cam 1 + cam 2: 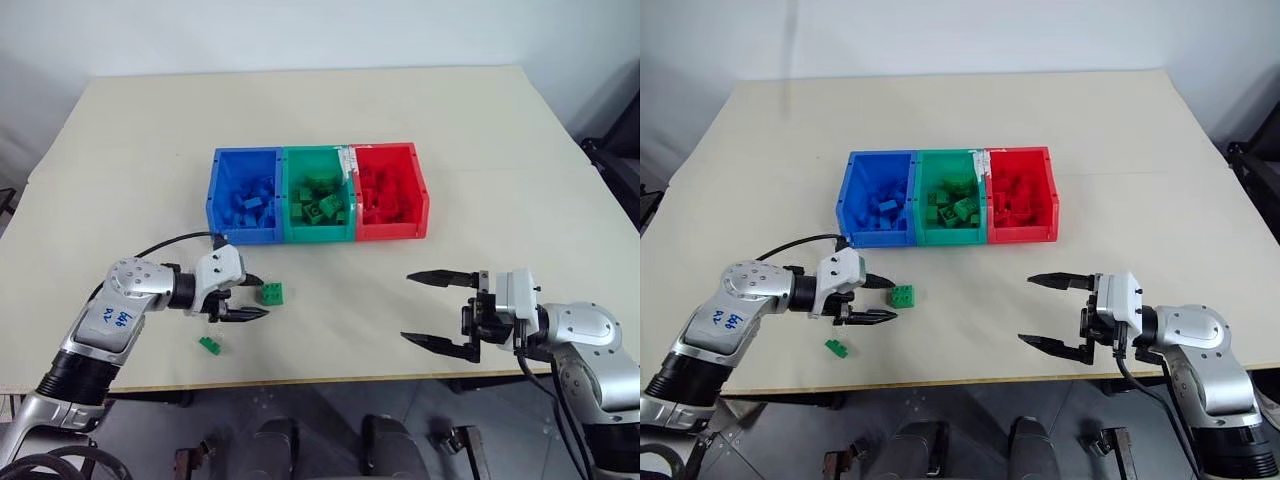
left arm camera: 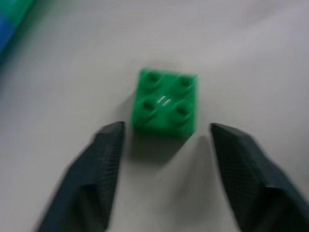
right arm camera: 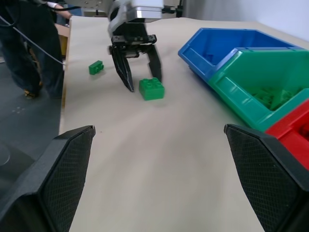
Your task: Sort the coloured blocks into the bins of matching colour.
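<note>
near the counter front edge, a small oblong green brick lying alone. just beyond, left gripper with jaws partly open, tips either side of a square green brick, holding nothing. at right, right gripper with jaws spread wide and empty, well apart from both bricks. farther back, joined blue, green and red bins, each holding bricks of its own colour.
</note>
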